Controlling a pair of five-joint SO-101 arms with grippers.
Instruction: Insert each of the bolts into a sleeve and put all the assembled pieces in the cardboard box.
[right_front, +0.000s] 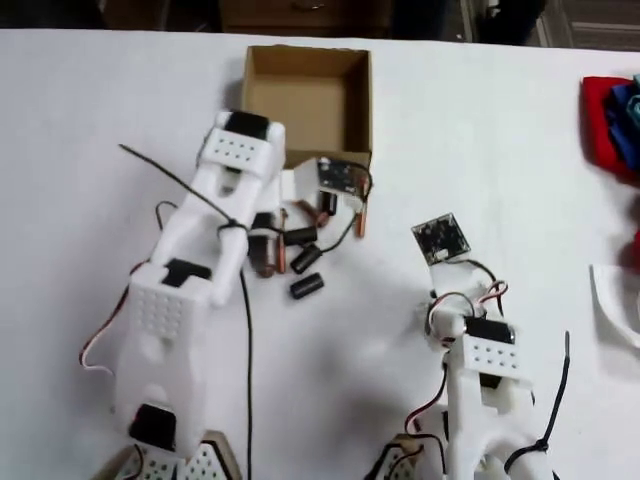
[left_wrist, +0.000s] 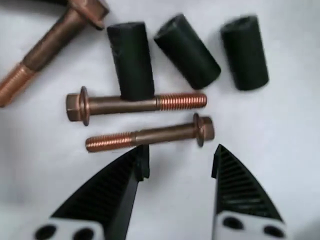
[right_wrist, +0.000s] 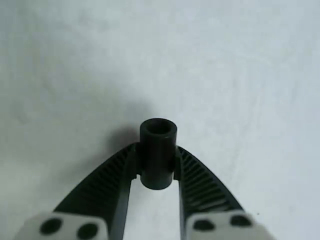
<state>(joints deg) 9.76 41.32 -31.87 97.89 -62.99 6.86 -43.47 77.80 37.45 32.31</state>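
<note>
Right tool (right_wrist: 156, 162) pinches a black sleeve (right_wrist: 158, 137); left tool (left_wrist: 180, 155) stands wide open beside a copper bolt (left_wrist: 150, 136).

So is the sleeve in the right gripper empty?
Empty: the sleeve, pinched in the right gripper, shows an open hollow end with nothing inside.

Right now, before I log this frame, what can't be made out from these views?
High view: the left arm covers part of the bolts and sleeves, so their count is unsure.
Left wrist view: a third bolt is cut off by the picture edge.
Right wrist view: seen from above, whether the held sleeve rests on the table or hangs lifted in the right hand cannot be told.
</note>
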